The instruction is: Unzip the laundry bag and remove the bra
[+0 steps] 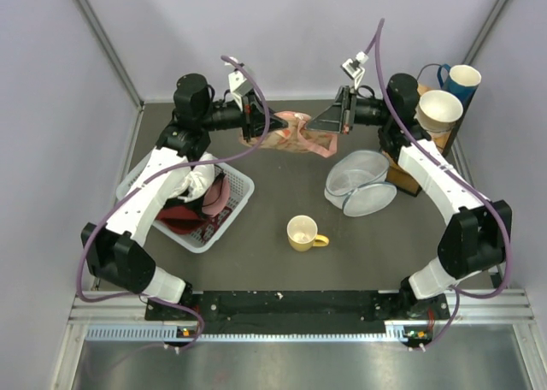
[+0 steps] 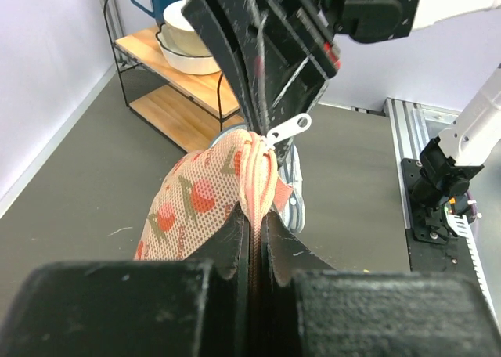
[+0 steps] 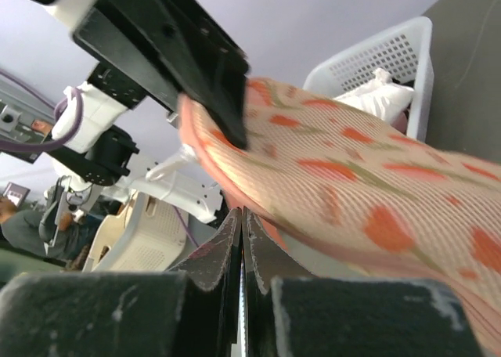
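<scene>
The laundry bag (image 1: 292,135), peach-pink mesh with red prints, hangs above the table at the back centre, held by my left gripper alone. My left gripper (image 1: 261,125) is shut on its left edge; the left wrist view shows the jaws (image 2: 256,216) pinching the bunched pink zipper edge of the bag (image 2: 200,204). My right gripper (image 1: 320,125) is shut at the bag's right end. Its white zipper pull (image 2: 288,128) sticks out just under the right fingers (image 2: 266,67). The right wrist view shows its jaws (image 3: 241,214) closed under the bag (image 3: 352,169). The bra is in the white basket.
A white basket (image 1: 235,209) with clothes stands at the left. A round white mesh container (image 1: 359,183) with blue trim lies at the right. A yellow mug (image 1: 303,233) stands in the middle front. A wooden rack (image 1: 436,129) with cups stands at the back right.
</scene>
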{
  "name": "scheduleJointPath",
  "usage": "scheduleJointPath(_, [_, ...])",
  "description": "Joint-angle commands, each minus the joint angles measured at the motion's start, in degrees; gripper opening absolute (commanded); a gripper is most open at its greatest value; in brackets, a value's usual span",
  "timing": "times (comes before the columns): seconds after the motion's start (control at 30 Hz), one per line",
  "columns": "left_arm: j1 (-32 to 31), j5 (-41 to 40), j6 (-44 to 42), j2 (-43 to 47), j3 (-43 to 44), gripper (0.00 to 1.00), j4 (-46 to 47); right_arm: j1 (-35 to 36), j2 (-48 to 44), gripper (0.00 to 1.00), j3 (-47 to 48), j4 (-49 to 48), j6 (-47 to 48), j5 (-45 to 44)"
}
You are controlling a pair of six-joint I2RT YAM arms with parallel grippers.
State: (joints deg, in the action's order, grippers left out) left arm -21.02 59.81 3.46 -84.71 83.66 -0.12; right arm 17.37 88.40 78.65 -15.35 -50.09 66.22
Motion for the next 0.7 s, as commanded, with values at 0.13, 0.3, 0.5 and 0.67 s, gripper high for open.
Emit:
scheduleJointPath(0.13, [1.86, 2.33, -0.74, 4.55, 0.72, 0.0, 4.16, -3.13, -2.09, 0.0, -6.32, -8.38, -1.78, 2.87])
scheduleJointPath(0.3, [1.86, 1.71, 0.14, 3.94, 0.37, 0.0, 4.16, -1.55, -7.97, 0.29, 0.36, 10.08, 12.2, -3.28])
scheduleJointPath(0.5, [1.86, 1.89, 1.37, 3.67, -0.07, 0.0, 5.65, 0.56, -8.07, 0.51, 2.38, 7.09, 9.22, -3.46])
scheduleJointPath(0.67, [1.77, 1.97, 1.72, 4.02, -0.16, 0.0, 5.66, 3.02, -4.3, 0.51, 4.75, 1.73, 4.21, -1.27])
